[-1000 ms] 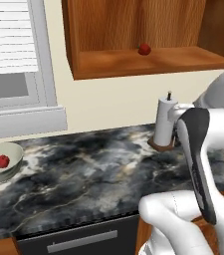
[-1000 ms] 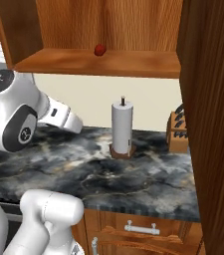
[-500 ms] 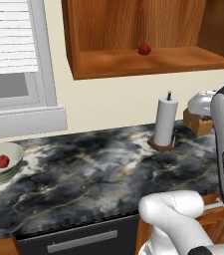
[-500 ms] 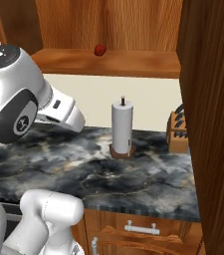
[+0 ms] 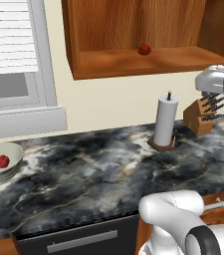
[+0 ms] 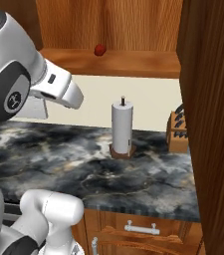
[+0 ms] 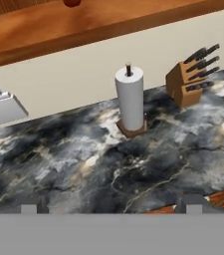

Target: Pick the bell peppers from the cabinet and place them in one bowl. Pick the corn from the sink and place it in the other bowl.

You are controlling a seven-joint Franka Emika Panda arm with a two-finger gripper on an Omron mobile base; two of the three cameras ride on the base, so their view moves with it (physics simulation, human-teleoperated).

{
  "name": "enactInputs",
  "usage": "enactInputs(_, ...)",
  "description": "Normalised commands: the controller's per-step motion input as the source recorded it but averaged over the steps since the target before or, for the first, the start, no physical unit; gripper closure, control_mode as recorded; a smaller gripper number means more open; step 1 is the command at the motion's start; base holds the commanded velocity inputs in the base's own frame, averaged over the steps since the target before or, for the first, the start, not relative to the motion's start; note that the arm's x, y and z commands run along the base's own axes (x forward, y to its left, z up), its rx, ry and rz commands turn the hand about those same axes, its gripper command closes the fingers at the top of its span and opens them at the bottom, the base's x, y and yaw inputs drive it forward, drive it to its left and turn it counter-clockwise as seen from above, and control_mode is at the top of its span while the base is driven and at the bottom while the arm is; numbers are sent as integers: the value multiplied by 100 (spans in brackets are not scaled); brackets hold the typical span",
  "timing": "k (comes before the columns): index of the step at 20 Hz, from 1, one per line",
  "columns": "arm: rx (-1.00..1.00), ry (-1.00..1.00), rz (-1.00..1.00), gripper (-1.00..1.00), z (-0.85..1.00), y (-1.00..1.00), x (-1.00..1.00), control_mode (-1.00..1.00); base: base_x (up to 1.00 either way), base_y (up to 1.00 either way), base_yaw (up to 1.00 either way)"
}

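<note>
Arm motion is the main change: a second ago the elbow and forearm crossed the right of the left base view, and now they have swung up and off toward the right edge, leaving the marbled worktop point(image 5: 98, 174) in plain sight. I judge the arm is rising toward the cabinet point(image 5: 133, 30) for the second pepper. The pincer point(image 7: 111, 209) stands fully open and holds nothing; its two tips show at the bottom of the hand view.

One bell pepper point(image 5: 3, 161) already lies in the pale bowl point(image 5: 6, 167) at the left edge of the left base view. The other pepper point(image 5: 144, 49) sits on the cabinet shelf, upper centre there, and at the top edge of the hand view.

Below the shelf stand a paper towel roll point(image 5: 165, 121) and, near it to the right, a knife block point(image 5: 202, 113). A direct lift from the worktop could clip the roll or the thick shelf edge.
</note>
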Motion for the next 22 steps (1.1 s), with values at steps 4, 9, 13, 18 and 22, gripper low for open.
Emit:
enactInputs(4, 0, -23, 0, -100, 11, 0, 13, -100, 0, 0, 0)
enactInputs(9, -2, -9, 0, -100, 0, 1, 0, -100, 0, 0, 0)
enactInputs(13, -7, -22, 0, -100, 9, 19, 2, -100, 0, 0, 0)
enactInputs(18, -7, -20, 0, -100, 37, 23, 0, -100, 0, 0, 0)
enactInputs(22, -1, 8, 0, -100, 18, 4, 29, -100, 0, 0, 0)
